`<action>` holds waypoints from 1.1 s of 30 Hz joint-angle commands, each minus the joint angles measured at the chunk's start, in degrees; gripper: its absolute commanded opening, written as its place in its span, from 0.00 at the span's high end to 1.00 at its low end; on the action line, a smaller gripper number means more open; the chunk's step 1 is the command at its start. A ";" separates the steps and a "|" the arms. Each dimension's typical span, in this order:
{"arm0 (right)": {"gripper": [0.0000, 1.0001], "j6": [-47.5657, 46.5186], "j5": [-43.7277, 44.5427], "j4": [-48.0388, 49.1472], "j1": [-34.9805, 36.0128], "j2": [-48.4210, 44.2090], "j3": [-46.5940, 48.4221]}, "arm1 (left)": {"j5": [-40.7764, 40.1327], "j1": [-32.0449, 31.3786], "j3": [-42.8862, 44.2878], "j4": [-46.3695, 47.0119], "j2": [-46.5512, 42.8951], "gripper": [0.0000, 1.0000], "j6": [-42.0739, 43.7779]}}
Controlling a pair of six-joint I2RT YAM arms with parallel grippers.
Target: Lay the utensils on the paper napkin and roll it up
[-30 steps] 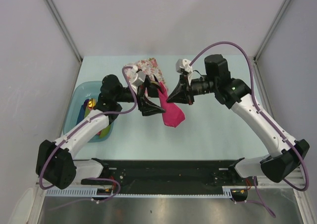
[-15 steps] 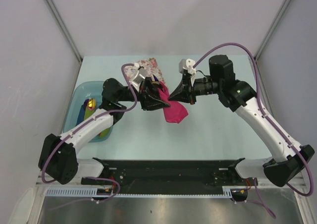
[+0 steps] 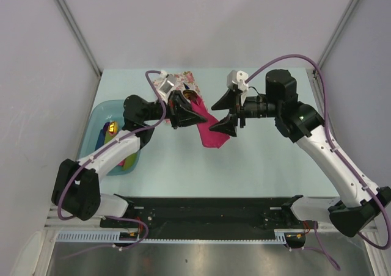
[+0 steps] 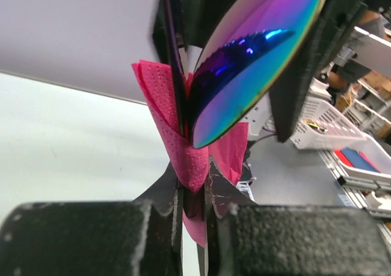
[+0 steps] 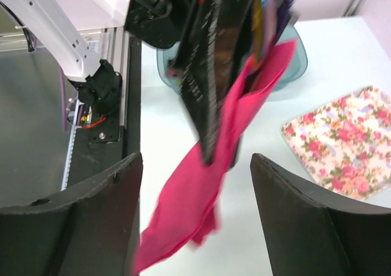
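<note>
The magenta paper napkin hangs above the table, loosely wrapped round the utensils. My left gripper is shut on its upper end. In the left wrist view the jaws pinch the pink paper, and the spoon's shiny purple-blue bowl sticks out beyond them. My right gripper faces the bundle from the right, open and holding nothing. In the right wrist view its fingers stand wide on either side of the dangling paper napkin, with utensil ends at the top.
A white floral napkin lies at the back of the table, also seen in the right wrist view as the floral napkin. A blue bin with coloured items stands at the left. A black rail runs along the near edge.
My right gripper has opened and let go of the napkin. My left gripper has closed on the napkin bundle and now carries it alone.
</note>
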 commanded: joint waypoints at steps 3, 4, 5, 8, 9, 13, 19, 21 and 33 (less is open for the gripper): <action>0.24 -2.11 0.56 -9.11 -2.14 -4.09 -1.33 | 0.24 4.61 5.09 4.05 -0.45 1.00 -4.22; 0.25 -2.55 0.47 -10.16 -2.31 -4.36 -1.42 | 0.33 4.79 5.27 4.05 -0.37 1.00 -4.14; 0.28 -2.81 0.39 -11.74 -2.75 -4.44 -2.03 | 0.42 4.79 5.45 4.05 -0.54 1.00 -4.05; 0.37 -2.47 0.30 -12.37 -3.98 -4.36 -2.99 | 0.34 4.79 5.54 4.05 -1.07 1.00 -4.14; 0.39 -2.12 0.04 -12.28 -4.16 -4.10 -2.91 | 0.42 4.79 5.53 3.96 -1.33 1.00 -4.14; 0.43 1.57 -1.89 -10.53 -5.65 -2.34 -2.03 | 0.42 4.79 5.27 4.05 -2.30 1.00 -4.14; 0.97 3.95 -5.15 -9.12 -6.89 -0.84 -1.50 | -0.19 4.70 5.09 4.05 -3.79 1.00 -4.75; 1.00 4.83 -5.15 -8.24 -7.32 -0.84 -1.59 | -0.19 4.70 5.10 4.40 -3.97 1.00 -5.54; 1.00 0.88 -2.96 -4.20 -10.84 2.76 -1.51 | 2.01 3.83 7.20 10.11 -4.67 1.00 -14.06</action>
